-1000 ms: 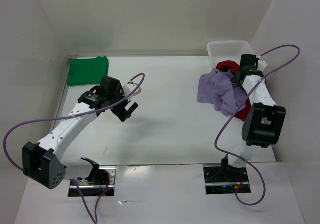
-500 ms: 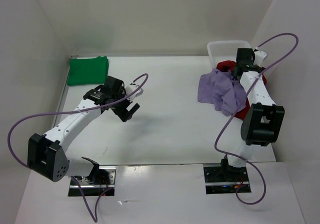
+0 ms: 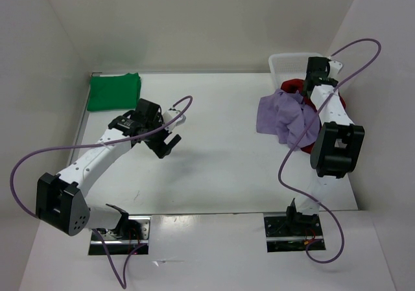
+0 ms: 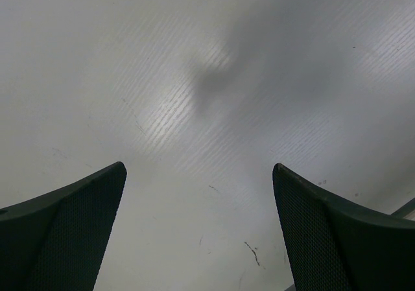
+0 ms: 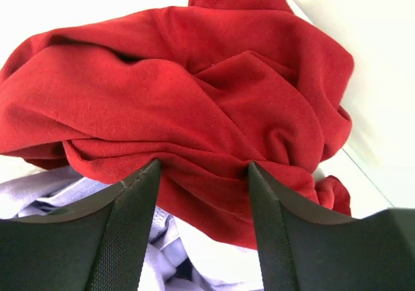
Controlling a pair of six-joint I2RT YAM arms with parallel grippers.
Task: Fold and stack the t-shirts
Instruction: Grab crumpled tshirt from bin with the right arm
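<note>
The dark red t-shirt (image 5: 194,90) lies crumpled at the basket's front, partly over the pale lavender t-shirt (image 3: 283,118), which spills onto the table. My right gripper (image 5: 203,168) is down on the heap, its jaws still apart, both tips pressed into a fold of red cloth that bulges between them. In the top view it (image 3: 310,87) hangs at the basket's mouth. Folded at the table's far left corner lies the bright green t-shirt (image 3: 115,91). My left gripper (image 3: 166,142) hovers over bare table left of centre, open and empty (image 4: 199,171).
A white plastic basket (image 3: 288,62) stands at the far right corner against the white side wall. Purple cables loop from both arms. White walls close in the table at the back and on both sides.
My right gripper has pushed further back into the red shirt and its jaws have narrowed around the fold. The left arm shifted slightly right early on, then stayed still.
</note>
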